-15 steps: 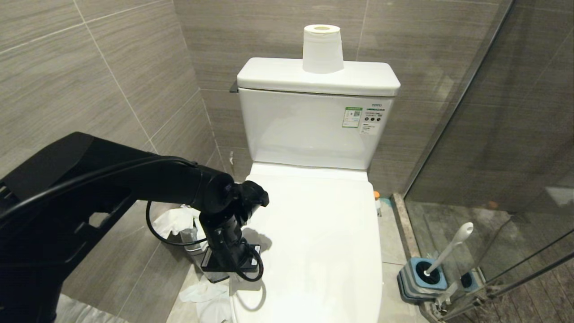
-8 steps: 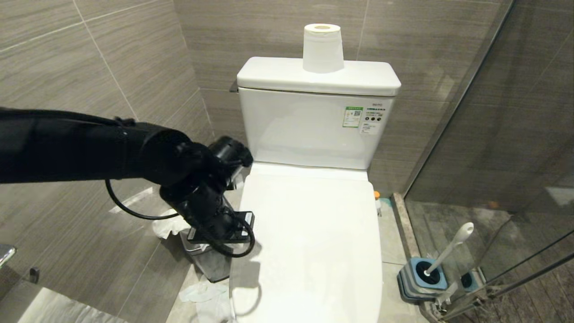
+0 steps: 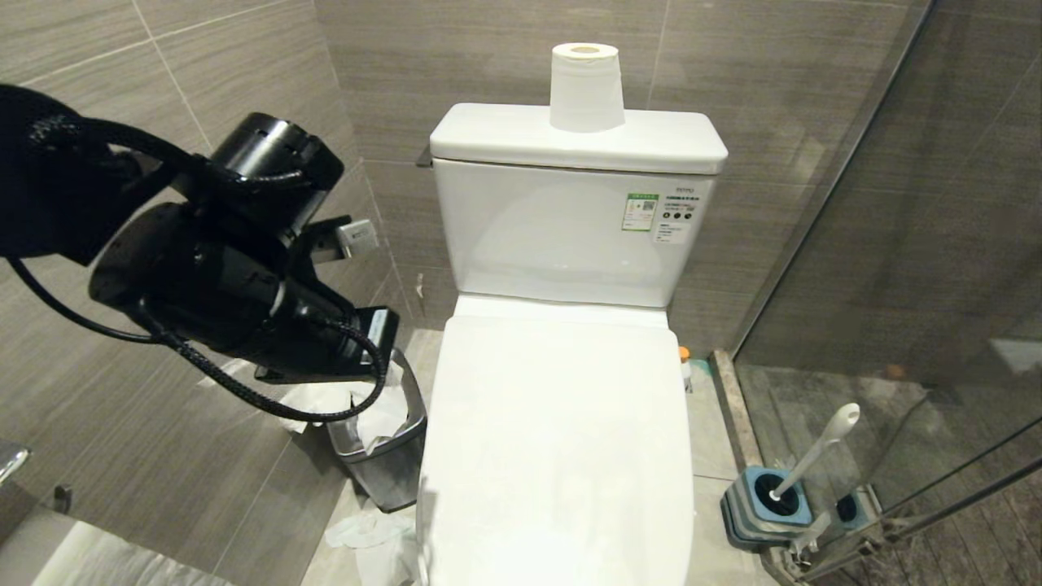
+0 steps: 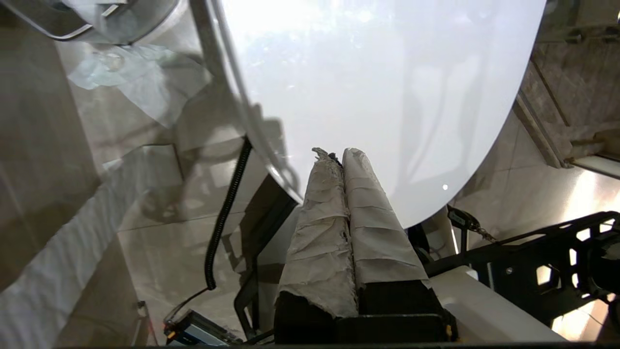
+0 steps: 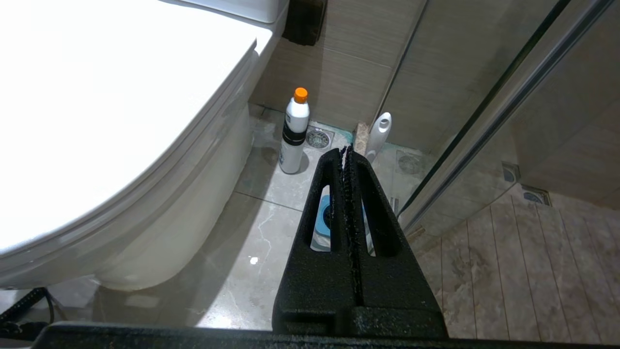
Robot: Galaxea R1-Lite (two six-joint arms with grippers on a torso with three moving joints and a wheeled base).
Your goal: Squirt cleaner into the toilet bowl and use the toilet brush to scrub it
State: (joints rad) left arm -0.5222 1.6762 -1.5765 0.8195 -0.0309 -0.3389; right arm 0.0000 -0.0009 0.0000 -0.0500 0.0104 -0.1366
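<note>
Head view, nearest first: left pincer (image 4: 339, 157), paper-wrapped fingers pressed together on nothing, raised at the toilet's left side above a steel bin (image 3: 383, 456) stuffed with tissue. Right pincer (image 5: 346, 155), black, likewise pressed together and empty, low beside the toilet's right flank. Toilet bowl (image 3: 562, 456): lid down, covering it. Toilet brush (image 3: 818, 448): leaning in its blue-grey holder (image 3: 765, 509) on the floor to the right, by the glass screen. Orange-capped white bottle (image 5: 294, 131): on the floor beside the toilet base. Farthest: paper roll (image 3: 586, 88) atop the cistern.
</note>
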